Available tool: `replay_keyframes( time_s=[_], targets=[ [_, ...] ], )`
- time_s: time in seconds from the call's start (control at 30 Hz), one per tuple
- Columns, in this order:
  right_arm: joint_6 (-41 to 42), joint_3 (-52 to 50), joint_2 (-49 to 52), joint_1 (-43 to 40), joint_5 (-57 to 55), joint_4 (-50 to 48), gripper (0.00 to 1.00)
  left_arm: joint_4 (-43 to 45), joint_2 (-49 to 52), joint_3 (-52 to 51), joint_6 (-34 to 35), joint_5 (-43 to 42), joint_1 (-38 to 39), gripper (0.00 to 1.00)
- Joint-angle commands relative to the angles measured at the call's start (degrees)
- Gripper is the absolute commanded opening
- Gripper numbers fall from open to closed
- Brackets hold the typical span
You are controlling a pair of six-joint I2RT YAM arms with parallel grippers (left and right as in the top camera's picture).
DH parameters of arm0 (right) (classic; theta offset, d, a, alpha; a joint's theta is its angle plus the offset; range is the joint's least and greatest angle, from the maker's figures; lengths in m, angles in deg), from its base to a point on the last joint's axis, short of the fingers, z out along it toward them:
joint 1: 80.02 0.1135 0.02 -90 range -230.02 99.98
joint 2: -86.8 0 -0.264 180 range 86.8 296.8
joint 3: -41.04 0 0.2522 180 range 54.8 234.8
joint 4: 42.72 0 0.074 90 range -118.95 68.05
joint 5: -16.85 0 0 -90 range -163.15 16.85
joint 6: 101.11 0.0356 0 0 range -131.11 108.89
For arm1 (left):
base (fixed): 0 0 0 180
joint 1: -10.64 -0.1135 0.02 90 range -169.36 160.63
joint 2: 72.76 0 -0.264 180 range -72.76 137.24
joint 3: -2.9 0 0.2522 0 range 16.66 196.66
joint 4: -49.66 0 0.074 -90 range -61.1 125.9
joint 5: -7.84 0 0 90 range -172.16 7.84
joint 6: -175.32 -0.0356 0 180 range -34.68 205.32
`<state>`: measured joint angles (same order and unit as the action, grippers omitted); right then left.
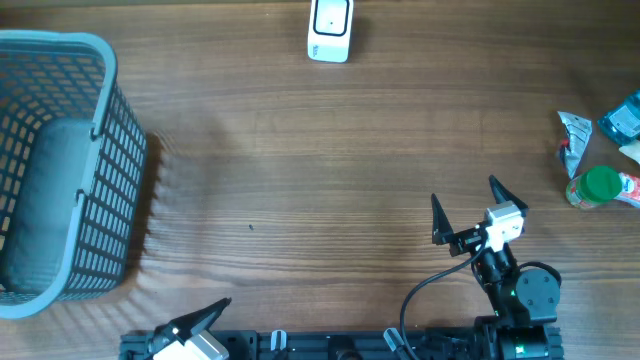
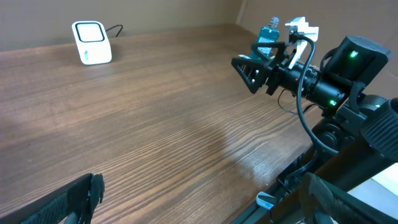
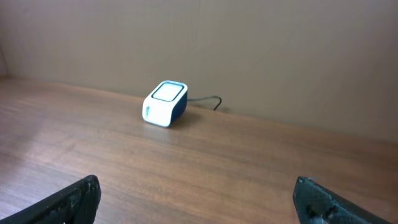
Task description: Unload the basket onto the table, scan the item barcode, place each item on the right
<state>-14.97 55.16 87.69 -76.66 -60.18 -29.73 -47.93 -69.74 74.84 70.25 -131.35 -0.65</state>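
The white barcode scanner (image 1: 330, 30) stands at the table's far edge, near the middle; it also shows in the left wrist view (image 2: 92, 42) and the right wrist view (image 3: 165, 104). Items lie at the right edge: a green-capped bottle (image 1: 600, 187), a silver packet (image 1: 573, 140) and a blue package (image 1: 622, 118). My right gripper (image 1: 470, 205) is open and empty, left of the bottle and apart from it. At the front edge my left gripper (image 1: 190, 325) is open, with bare wood between its fingers (image 2: 74, 202). In the right wrist view the right gripper (image 3: 199, 202) faces the scanner from afar.
A grey mesh basket (image 1: 115, 200) stands at the left edge of the table. The scanner's cable (image 3: 211, 101) runs off behind it. The arm bases sit along the front edge (image 1: 350, 345). Bare wood lies between the grippers and the scanner.
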Motion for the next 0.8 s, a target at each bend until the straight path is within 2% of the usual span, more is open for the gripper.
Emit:
replay_keyframes(
  time_s=[0.0, 0.53, 0.6, 0.67, 0.73, 0.77],
  targets=[
    [1.49, -0.09, -0.70, 0.44, -0.92, -0.15, 1.00, -0.04, -0.42, -0.04, 0.33, -0.26, 0.31, 1.00],
    [1.27, -0.07, -0.61, 0.33, -0.96, -0.17, 1.00, -0.07, -0.42, -0.04, 0.68, -0.90, 0.31, 1.00],
    [1.27, -0.07, -0.61, 0.33, -0.96, -0.17, 1.00, 4.50, -0.42, -0.04, -0.17, 0.13, 0.24, 1.00],
    [1.27, -0.07, -0.61, 0.33, -0.96, -0.17, 1.00, 12.72, -0.42, -0.81, -12.61, -2.51, 0.26, 1.00],
    [1.27, -0.07, -0.61, 0.33, -0.96, -0.17, 1.00, 24.76, -0.50, -6.62, -30.95, -3.17, 0.72, 1.00],
    [1.27, -0.07, -0.61, 0.33, -0.96, -0.17, 1.00, 29.49, -0.63, -9.66, -35.01, -2.58, 1.36, 1.00]
  ],
)
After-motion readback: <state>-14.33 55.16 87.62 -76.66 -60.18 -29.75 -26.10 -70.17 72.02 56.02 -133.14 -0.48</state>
